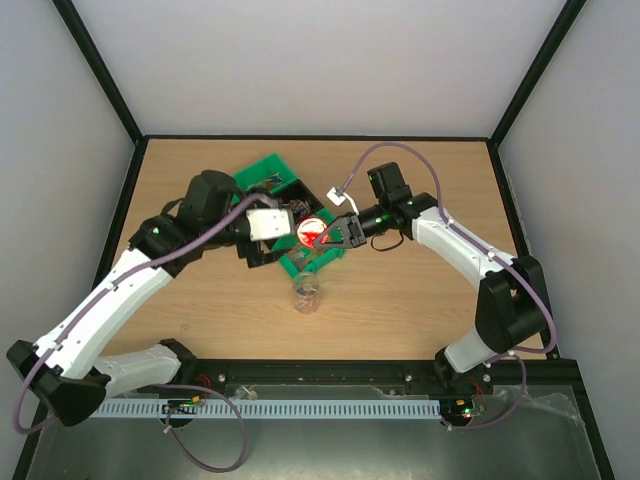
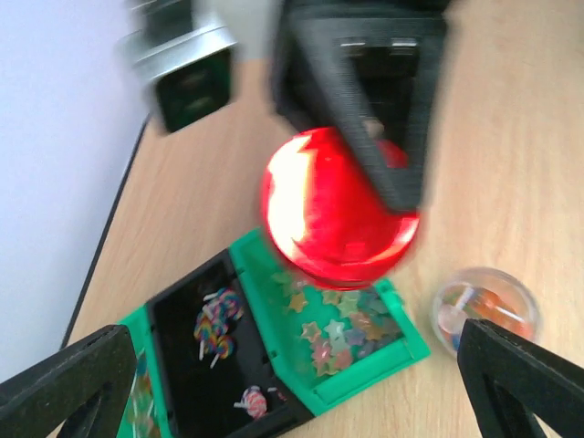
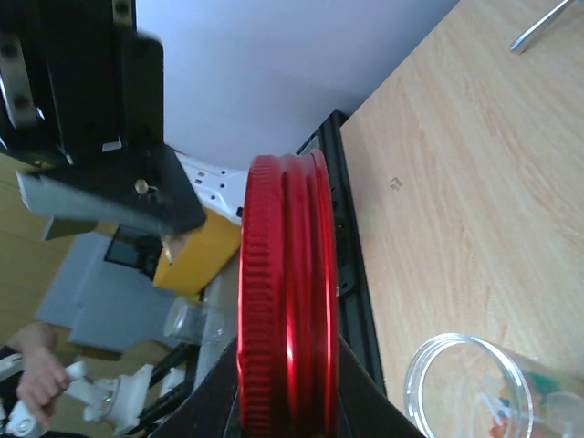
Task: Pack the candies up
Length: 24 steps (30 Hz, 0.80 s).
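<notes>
The right gripper (image 1: 322, 239) is pinched narrow on a round, glossy red screw lid (image 1: 310, 231), held on edge with a finger on each flat face, above the middle of the wooden tabletop (image 1: 420, 310). Facing it from the left, the left gripper (image 1: 288, 222) stands spread wide with nothing between its fingers (image 2: 68, 383), just beside the lid and not touching it. Beneath both lies a green and black plastic compartment tray (image 2: 365, 383), nearer the far edge than the near one. The tiny mixed-colour candies (image 2: 342, 333) are mostly in that tray: star shapes in a green compartment, striped ones on sticks in the black compartment beside it. A few more lie inside a small clear plastic jar (image 2: 529, 310), which stands open on the tabletop just beside the tray, on the side toward the near edge
</notes>
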Each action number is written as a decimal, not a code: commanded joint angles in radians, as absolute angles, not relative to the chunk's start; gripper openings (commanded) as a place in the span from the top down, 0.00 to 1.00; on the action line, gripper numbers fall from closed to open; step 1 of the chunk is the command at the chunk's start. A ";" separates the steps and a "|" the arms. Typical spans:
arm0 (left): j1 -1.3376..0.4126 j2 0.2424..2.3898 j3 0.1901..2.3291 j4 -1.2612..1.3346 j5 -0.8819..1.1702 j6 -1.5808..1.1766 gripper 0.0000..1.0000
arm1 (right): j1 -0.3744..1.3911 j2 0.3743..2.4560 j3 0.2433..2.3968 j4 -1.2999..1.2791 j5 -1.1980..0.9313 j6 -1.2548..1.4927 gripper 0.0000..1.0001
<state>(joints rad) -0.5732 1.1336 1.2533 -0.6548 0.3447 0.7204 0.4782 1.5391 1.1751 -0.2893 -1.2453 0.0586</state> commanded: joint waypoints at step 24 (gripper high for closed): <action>-0.816 1.168 1.195 -0.700 0.236 0.979 0.15 | 0.570 1.599 1.153 -0.302 -1.356 0.099 0.91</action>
